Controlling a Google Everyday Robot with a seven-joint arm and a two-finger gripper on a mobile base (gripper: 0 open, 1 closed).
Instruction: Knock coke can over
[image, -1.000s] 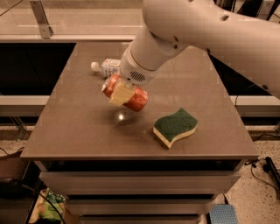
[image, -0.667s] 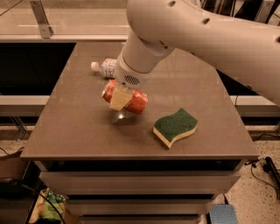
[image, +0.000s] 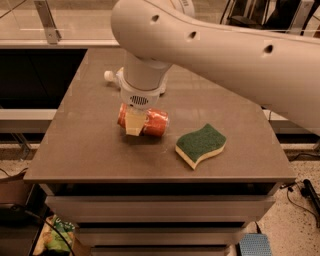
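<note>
The coke can (image: 152, 121) is red-orange and is held on its side just above the brown table (image: 90, 145), left of the middle. My gripper (image: 135, 122) hangs at a slight tilt from the white arm (image: 220, 45) and sits right over the can. One pale finger (image: 134, 123) crosses the front of the can's middle. The other finger is hidden behind the can.
A green and yellow sponge (image: 201, 145) lies to the right of the can, near the front edge. A clear plastic bottle with a white cap (image: 109, 75) lies behind the arm, mostly hidden. Drawers sit under the table top.
The can has come down and is less tilted. The arm has swung left and towards the camera, now covering most of the bottle.
</note>
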